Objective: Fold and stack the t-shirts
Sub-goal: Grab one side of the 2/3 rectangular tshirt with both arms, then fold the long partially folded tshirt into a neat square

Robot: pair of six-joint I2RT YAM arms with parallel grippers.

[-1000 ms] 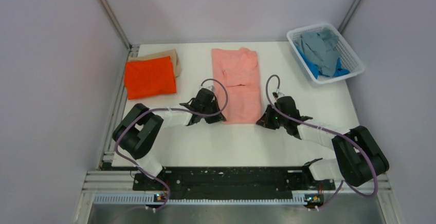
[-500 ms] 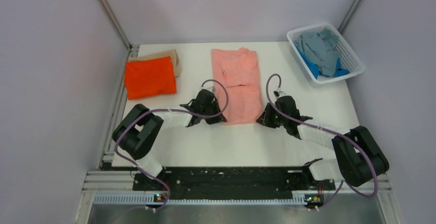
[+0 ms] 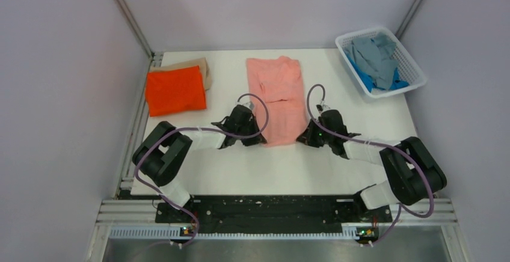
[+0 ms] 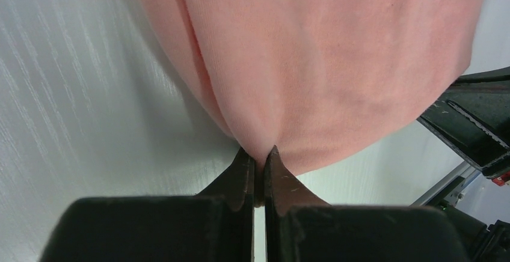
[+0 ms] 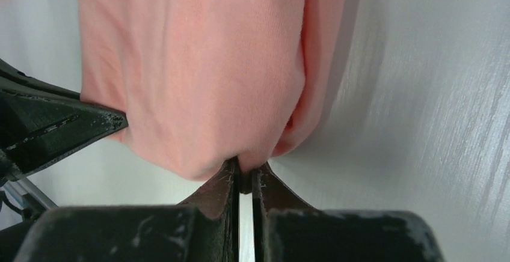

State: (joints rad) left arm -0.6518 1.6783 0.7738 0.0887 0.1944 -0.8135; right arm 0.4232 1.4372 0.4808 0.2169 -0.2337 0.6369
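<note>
Left claw (image 4: 258,157): I see it clenched on the near left corner of the salmon pink t-shirt (image 3: 278,100), with cloth pinched between the tips.
Right claw (image 5: 243,169): clenched on the near right corner of the same shirt, a fold of cloth bulging just above the tips.
Salmon pink t-shirt: lies as a long strip at the middle of the surface (image 3: 337,166), running from near the far edge towards me; its near end sits between my two claws.
Orange t-shirt (image 3: 175,89): folded, by the left edge, lying on the tan t-shirt (image 3: 193,65), which peeks out at its far side.
Grey t-shirt (image 3: 373,54) and blue t-shirt (image 3: 364,80): crumpled together in the white basket (image 3: 414,68) at the far right corner, grey on top.
</note>
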